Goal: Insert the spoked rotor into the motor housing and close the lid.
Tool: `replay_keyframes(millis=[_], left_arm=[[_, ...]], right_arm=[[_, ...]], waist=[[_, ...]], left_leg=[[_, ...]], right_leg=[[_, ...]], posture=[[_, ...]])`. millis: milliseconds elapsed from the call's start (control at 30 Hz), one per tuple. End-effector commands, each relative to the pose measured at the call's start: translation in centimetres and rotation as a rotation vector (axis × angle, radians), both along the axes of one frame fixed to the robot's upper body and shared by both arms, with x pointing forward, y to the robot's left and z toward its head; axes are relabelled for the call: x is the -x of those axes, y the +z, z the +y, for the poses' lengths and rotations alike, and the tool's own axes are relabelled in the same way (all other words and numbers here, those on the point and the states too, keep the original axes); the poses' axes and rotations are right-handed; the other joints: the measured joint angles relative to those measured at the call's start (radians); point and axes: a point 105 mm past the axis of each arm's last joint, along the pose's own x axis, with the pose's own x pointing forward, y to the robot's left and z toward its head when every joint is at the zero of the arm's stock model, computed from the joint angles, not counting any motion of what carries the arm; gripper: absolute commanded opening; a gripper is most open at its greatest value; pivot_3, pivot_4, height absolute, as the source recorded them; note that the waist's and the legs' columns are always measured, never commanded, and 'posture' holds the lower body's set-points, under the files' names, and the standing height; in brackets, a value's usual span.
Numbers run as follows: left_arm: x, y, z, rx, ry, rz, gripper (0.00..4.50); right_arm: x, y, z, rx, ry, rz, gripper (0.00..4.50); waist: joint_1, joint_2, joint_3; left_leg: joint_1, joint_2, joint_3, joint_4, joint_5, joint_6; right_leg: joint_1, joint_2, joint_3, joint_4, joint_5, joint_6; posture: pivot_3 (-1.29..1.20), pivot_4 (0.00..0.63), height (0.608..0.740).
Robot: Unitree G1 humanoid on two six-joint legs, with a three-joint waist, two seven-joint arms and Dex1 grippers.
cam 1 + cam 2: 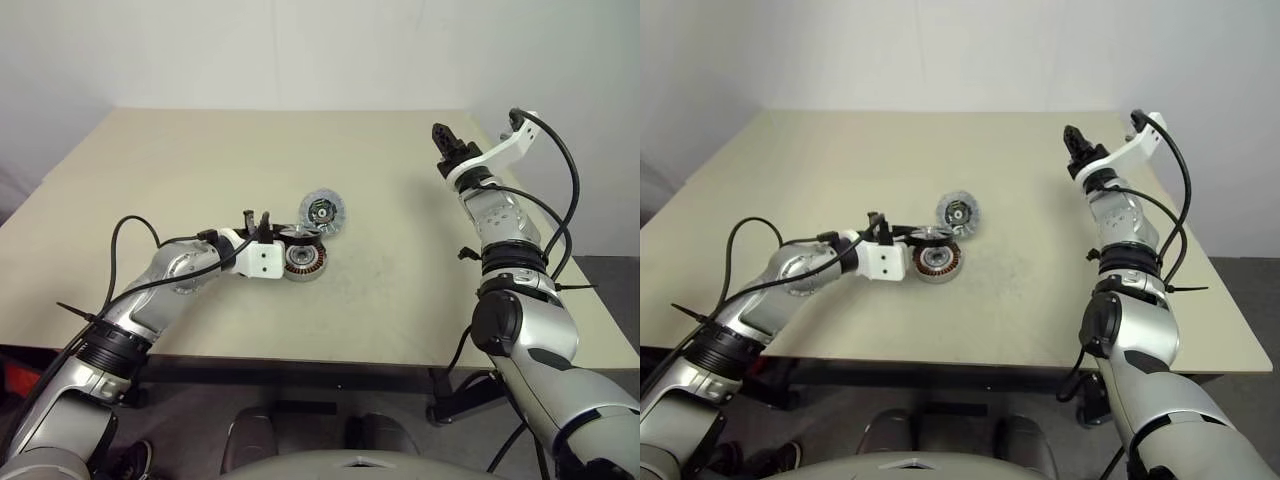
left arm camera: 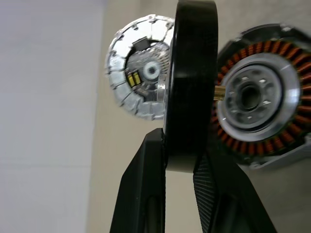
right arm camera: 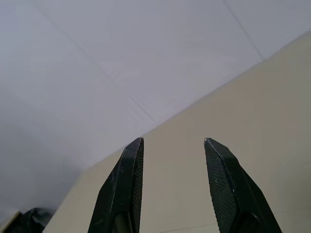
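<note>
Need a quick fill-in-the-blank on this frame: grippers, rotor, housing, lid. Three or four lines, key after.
1. The left gripper is shut on the rim of the ____.
2. The copper windings sit inside the motor housing, which rests on the ____.
3. The lid lies on the table, ____ the housing from the robot.
4. The right gripper, raised off the table, has its fingers ____ and holds nothing.

Missing words: spoked rotor; table; beyond; apart
</note>
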Motion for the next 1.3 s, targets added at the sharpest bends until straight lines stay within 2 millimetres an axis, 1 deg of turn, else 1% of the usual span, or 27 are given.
replay_keyframes(millis=[33, 300, 700, 967, 1100, 1167, 1300], left_arm=[[-0.5, 1.0, -0.6, 0.003, -0.025, -0.064, 0.5], [-1.0, 1.0, -0.9, -0.004, -0.032, -0.094, 0.5], [-1.5, 0.5, 0.1, -0.039, -0.015, -0.113, 0.5], [-1.3, -0.5, -0.1, -0.047, -0.022, -0.091, 0.5], [-1.4, -1.0, -0.4, -0.001, -0.007, -0.039, 0.5], [-1.5, -0.9, -0.6, 0.02, -0.002, -0.034, 1.18], [-1.8, -1.0, -0.5, 0.023, 0.026, -0.034, 2.37]], right_arm=[[0.0, 3.4, 0.3, 0.0, 0.009, -0.108, 2.17], [0.2, 3.2, 0.4, 0.004, 0.022, -0.111, 2.17], [0.1, 3.3, 0.5, 0.0, 0.022, -0.12, 2.17], [0.1, 3.5, 0.6, -0.001, 0.022, -0.126, 2.17], [0.2, 3.5, 0.6, 0.0, 0.021, -0.128, 2.17], [0.2, 3.5, 0.5, 0.001, 0.021, -0.13, 2.21], [0.2, 3.6, 0.5, 0.001, 0.02, -0.132, 2.21]], waist=[[0.0, 0.0, 0.0], [0.0, 0.0, 0.0], [0.0, 0.0, 0.0], [0.0, 0.0, 0.0], [0.0, 0.0, 0.0], [0.001, 0.0, 0.0], [0.0, 0.0, 0.0]], left_leg=[[0.0, 0.0, 0.0, 0.0, 0.0, 0.0], [0.0, 0.0, 0.0, 0.0, 0.0, 0.0], [0.0, 0.0, 0.0, 0.0, 0.0, 0.0], [0.0, 0.0, 0.0, 0.0, 0.0, 0.0], [0.0, 0.0, 0.0, 0.001, 0.0, 0.0], [0.0, 0.0, 0.0, 0.001, 0.0, 0.0], [0.0, 0.0, 0.0, 0.001, 0.0, 0.0]], right_leg=[[0.0, 0.0, 0.0, 0.0, 0.0, 0.0], [0.0, 0.0, 0.0, 0.001, 0.0, -0.001], [0.0, 0.0, 0.0, 0.002, -0.001, -0.001], [0.0, 0.0, 0.0, 0.003, -0.001, -0.001], [0.0, 0.0, 0.0, 0.003, -0.001, -0.002], [0.0, 0.0, 0.0, 0.003, -0.001, -0.002], [-0.001, 0.0, 0.0, 0.004, -0.001, -0.002]], posture=[[0.0, 0.0, 0.74], [0.0, 0.0, 0.74], [0.0, 0.0, 0.74], [0.0, 0.0, 0.74], [0.0, 0.0, 0.74], [0.0, 0.0, 0.74], [0.0, 0.0, 0.74]])
